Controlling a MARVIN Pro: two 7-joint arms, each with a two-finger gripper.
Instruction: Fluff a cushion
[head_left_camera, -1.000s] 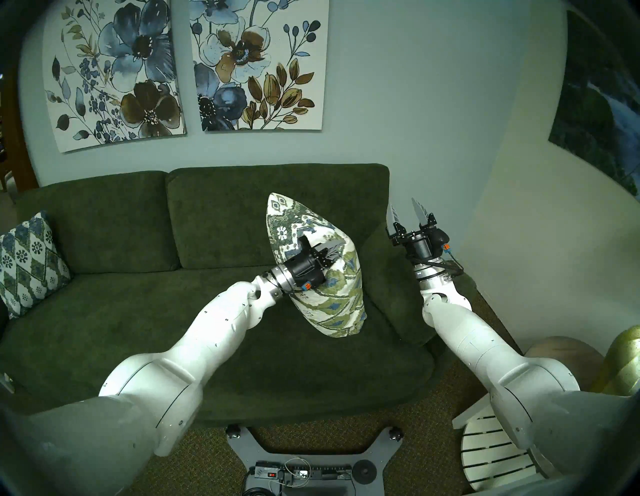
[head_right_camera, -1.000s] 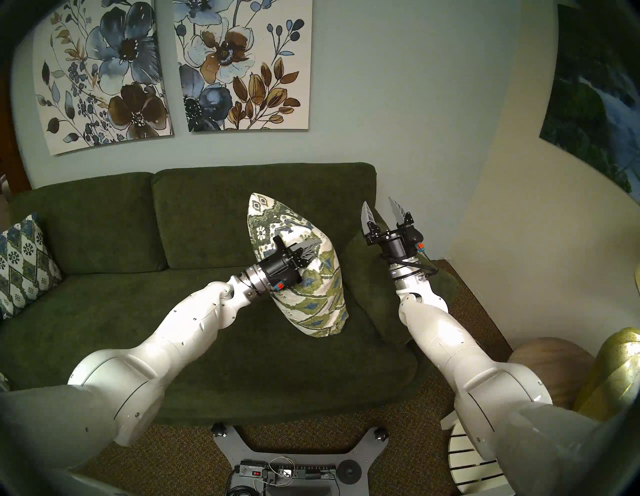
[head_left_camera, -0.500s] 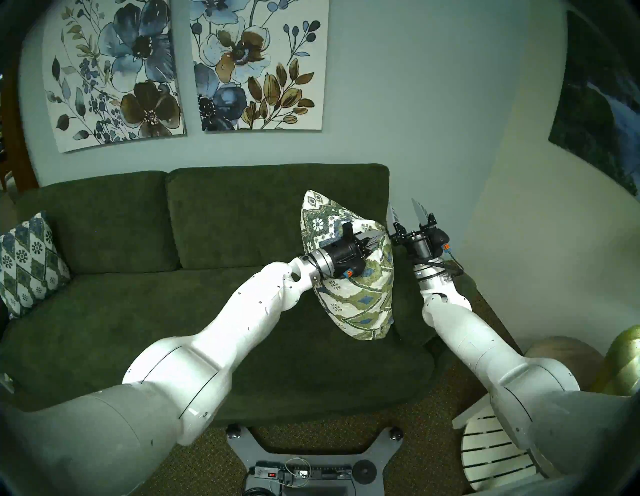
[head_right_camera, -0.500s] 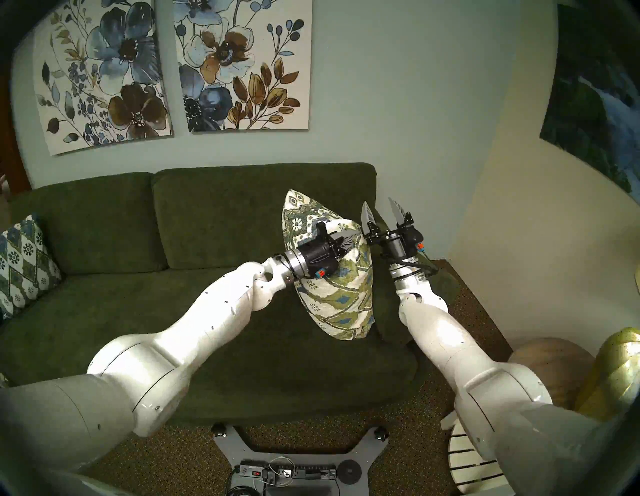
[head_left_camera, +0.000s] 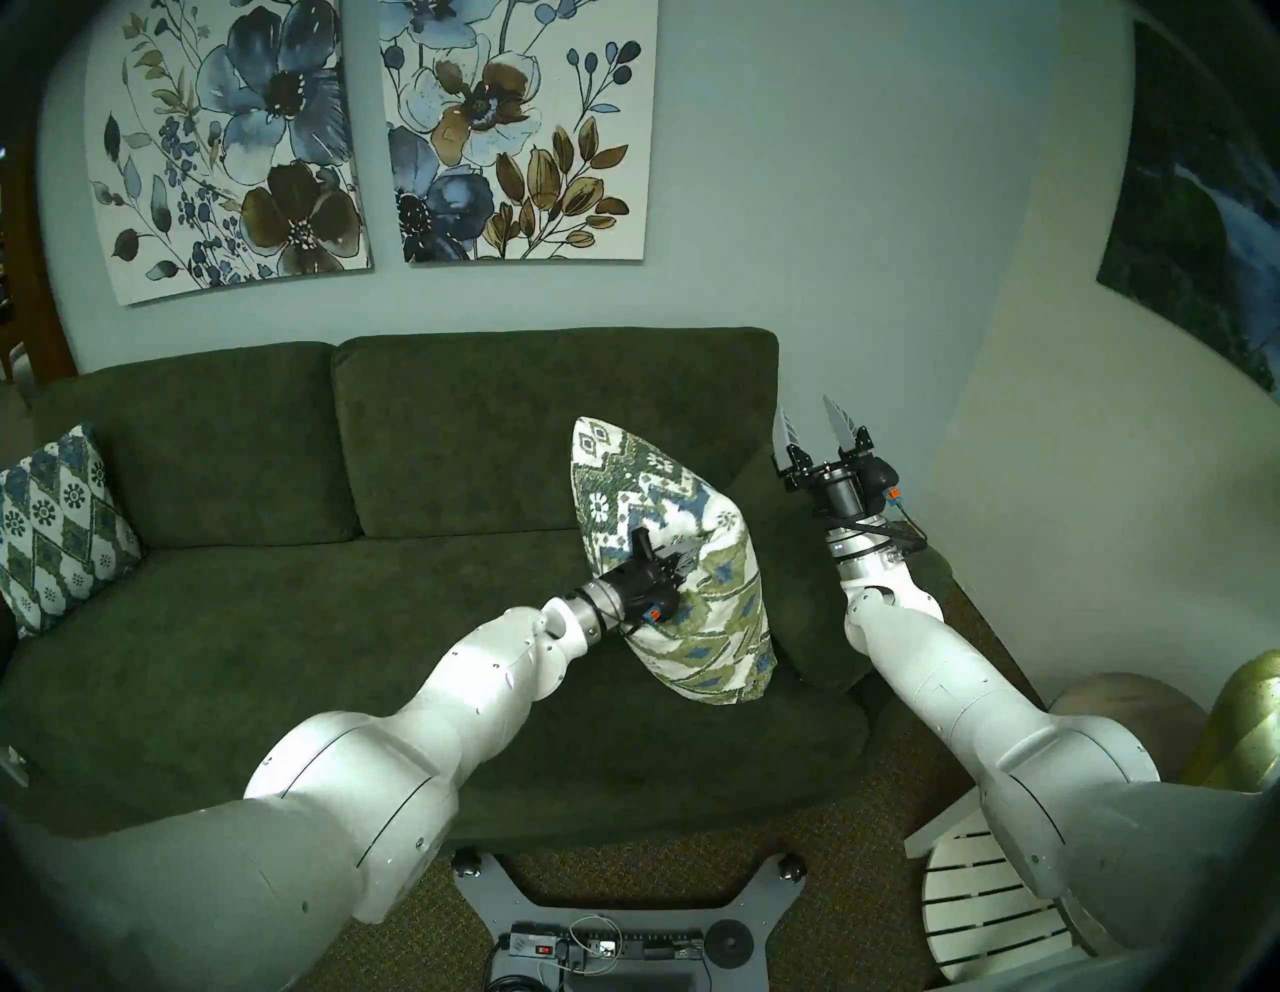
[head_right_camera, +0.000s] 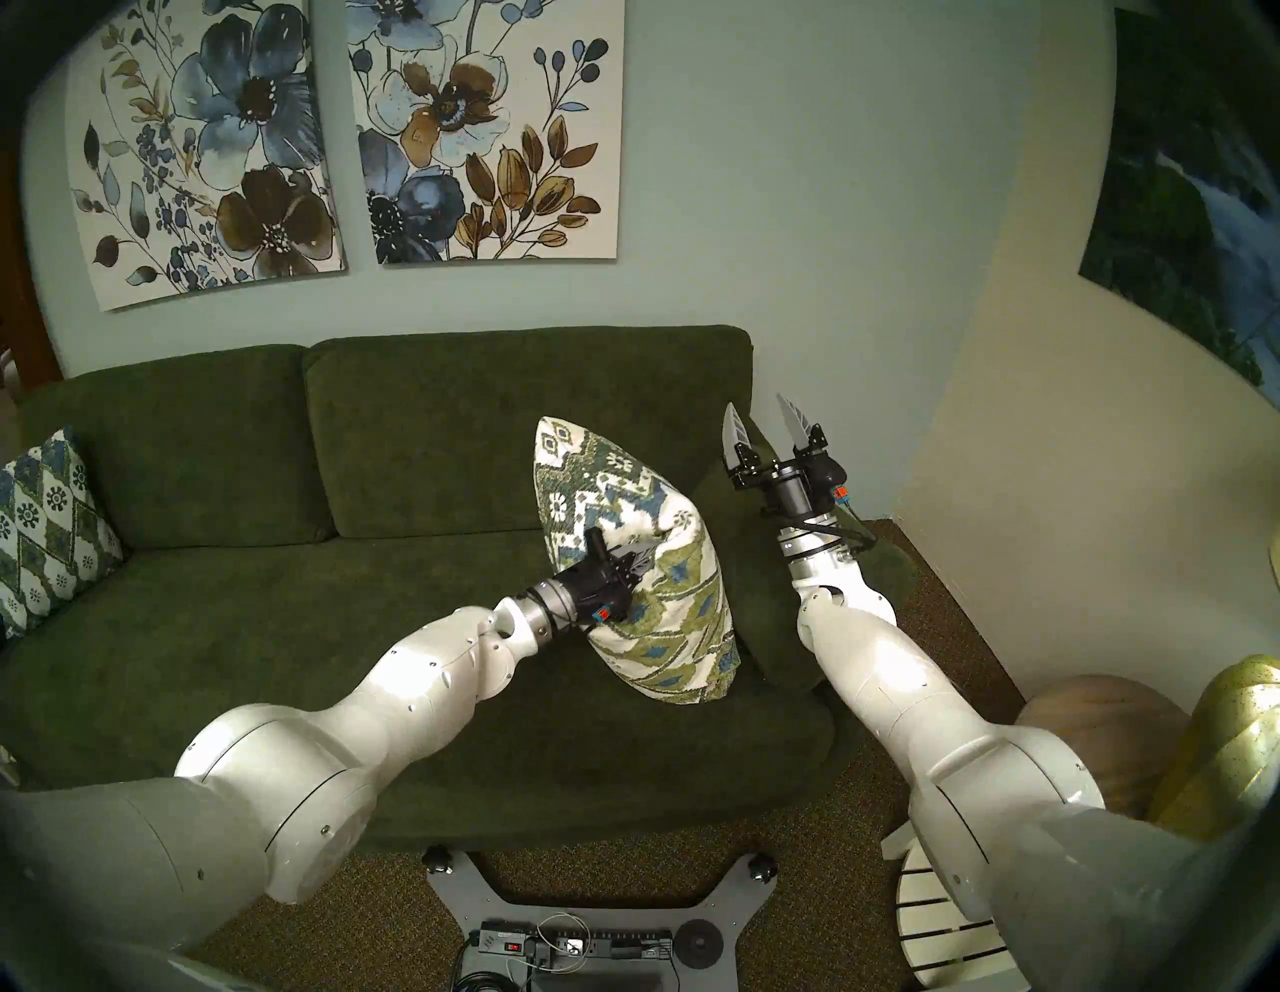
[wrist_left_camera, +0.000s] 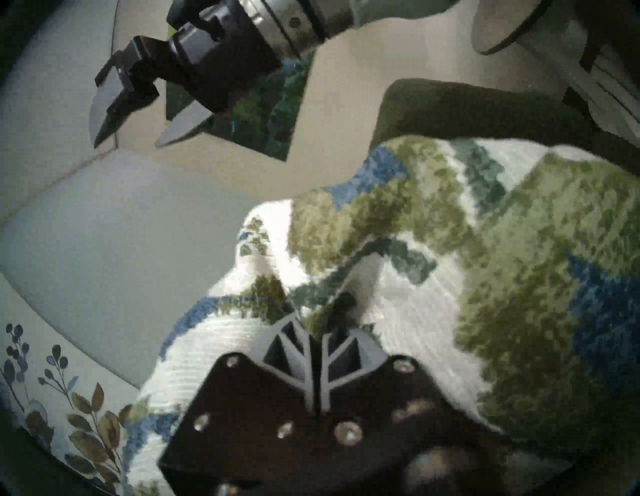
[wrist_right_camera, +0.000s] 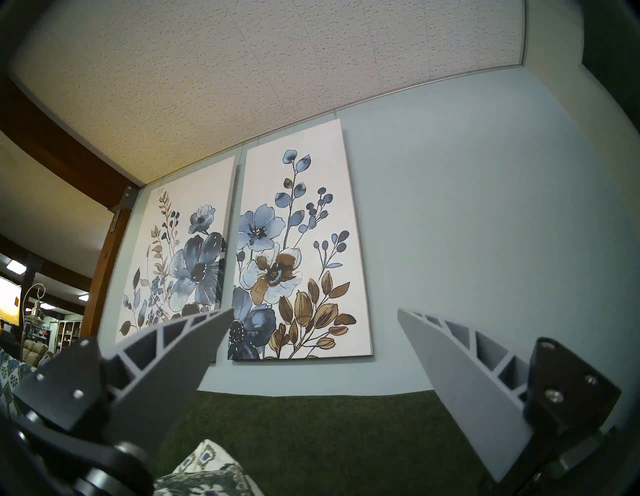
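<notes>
Left pincer (head_left_camera: 682, 558) pressed together, pinching a fold of fabric near the middle of the cushion (head_left_camera: 720, 609). Cushion is held up in the air over the sofa (head_left_camera: 277, 623) seat, its top corner leaning toward 11 o'clock, just beside the sofa arm at 3 o'clock. Right pincer (head_left_camera: 814, 422) spread, holding nothing, raised near 2 o'clock from the cushion and apart from it.

Judgement: mid-fluff. Keep the pinch on the fabric only and shake or drop in short strokes. Bring the free pincer against the opposite face to plump evenly. Slip risk: the woven cover may pull free.
</notes>
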